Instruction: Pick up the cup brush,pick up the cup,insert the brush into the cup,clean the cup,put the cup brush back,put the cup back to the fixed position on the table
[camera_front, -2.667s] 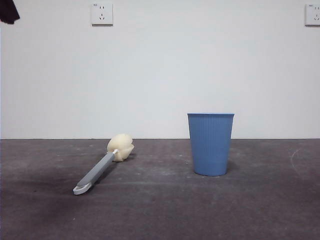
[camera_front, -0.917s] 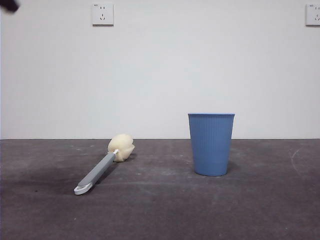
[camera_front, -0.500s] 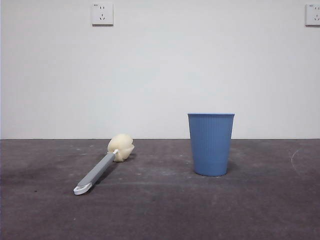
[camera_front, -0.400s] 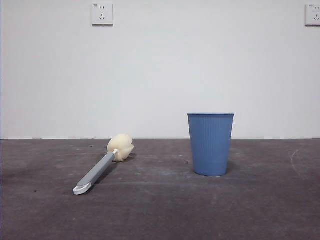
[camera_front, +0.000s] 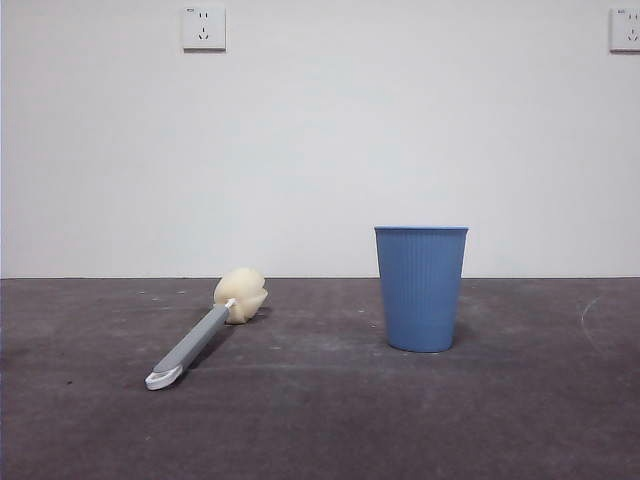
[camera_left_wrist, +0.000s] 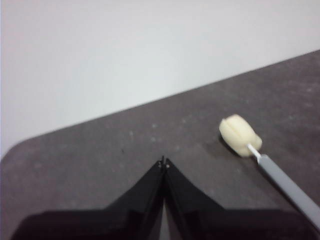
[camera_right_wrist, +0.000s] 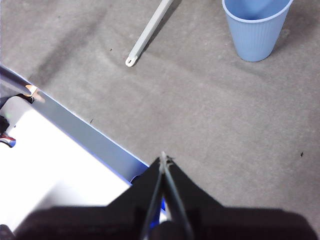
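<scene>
The cup brush (camera_front: 205, 332) lies flat on the table (camera_front: 320, 420) at the left, cream sponge head towards the wall, white looped tip towards the camera. The blue ribbed cup (camera_front: 421, 288) stands upright to its right, empty. My left gripper (camera_left_wrist: 164, 163) is shut and empty, above the table short of the brush's sponge head (camera_left_wrist: 239, 135). My right gripper (camera_right_wrist: 163, 158) is shut and empty, high over the table's near edge, with the cup (camera_right_wrist: 256, 27) and the brush handle (camera_right_wrist: 148, 33) far off. Neither gripper shows in the front view.
A white wall with two sockets (camera_front: 204, 28) stands behind the table. In the right wrist view the table's edge (camera_right_wrist: 90, 137) runs diagonally, with a bright white floor beyond it.
The black arm tip at the front view's top left corner has moved out of view. The brush and the cup have not moved.
</scene>
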